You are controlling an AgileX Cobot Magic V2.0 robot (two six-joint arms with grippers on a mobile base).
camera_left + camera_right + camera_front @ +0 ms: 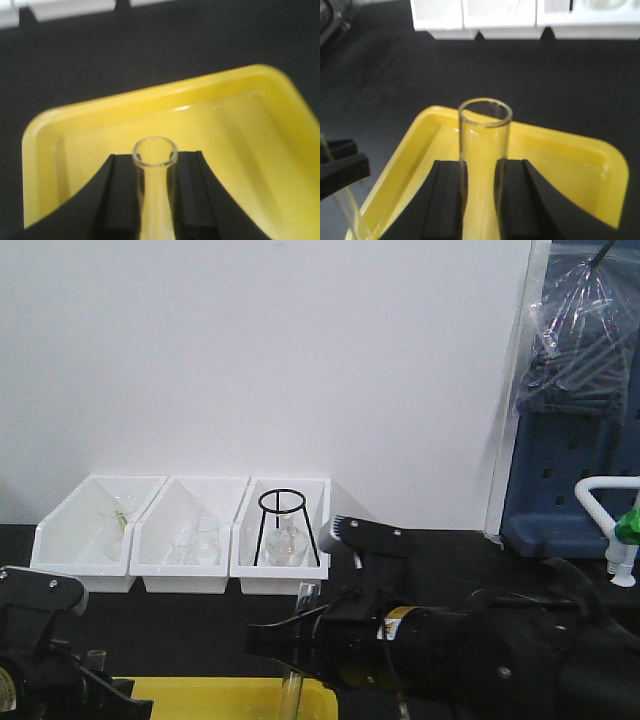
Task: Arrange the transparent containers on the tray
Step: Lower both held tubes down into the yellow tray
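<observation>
Each gripper holds one clear test tube over the yellow tray (220,700). In the left wrist view my left gripper (155,167) is shut on a tube (155,200), its round rim just past the fingertips, above the tray floor (235,130). In the right wrist view my right gripper (482,172) is shut on a wider-looking tube (485,135) that sticks well beyond the fingers, over the tray (560,170). From the front, the right gripper's tube (298,640) stands nearly upright, tilted slightly. The left gripper's tube rim (96,654) shows at the bottom left.
Three white slant-fronted bins (190,555) stand against the white wall, holding glassware; the right one has a black tripod ring stand (283,525). A blue perforated panel (570,480) and a white tap (605,505) are at the right. The tabletop is black.
</observation>
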